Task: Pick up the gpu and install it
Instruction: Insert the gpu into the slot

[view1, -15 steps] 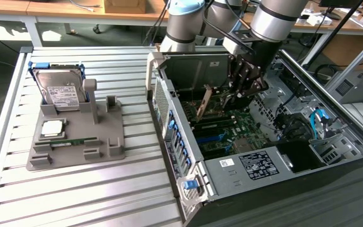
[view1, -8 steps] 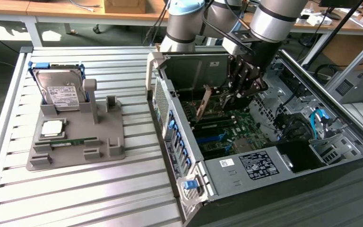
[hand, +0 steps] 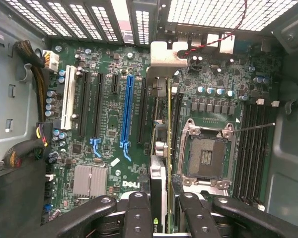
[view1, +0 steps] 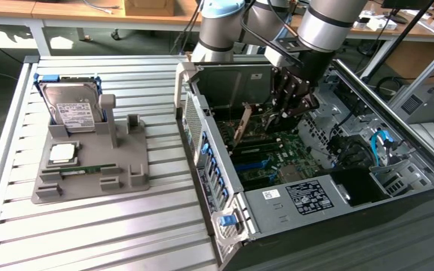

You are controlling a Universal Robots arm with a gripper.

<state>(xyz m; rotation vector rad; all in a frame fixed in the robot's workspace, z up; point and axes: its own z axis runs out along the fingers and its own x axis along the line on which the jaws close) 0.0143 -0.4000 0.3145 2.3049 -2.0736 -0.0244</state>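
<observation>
White "DELL" on green mobo (hand: pixel 109 130) in PC case (view1: pixel 202 141). Pincer (hand: pixel 164 218) clamps gpu (hand: pixel 168 124) edge-on betw. its fingers — card hangs over board, betw. blue slot (hand: pixel 129 109) and CPU socket (hand: pixel 206 156).

Exterior view overlooks the open case (view1: pixel 277 203) from above; wrist view, seemingly close, faces its motherboard (hand: pixel 111 119).

Above the black gripper (view1: pixel 293 110), silver-grey tubular arm segments (view1: pixel 329 25), black-banded and capped pale blue, are seen; black cables (view1: pixel 266 39) are routed alongside; its links (hand: pixel 139 218) are screw-pinned
</observation>
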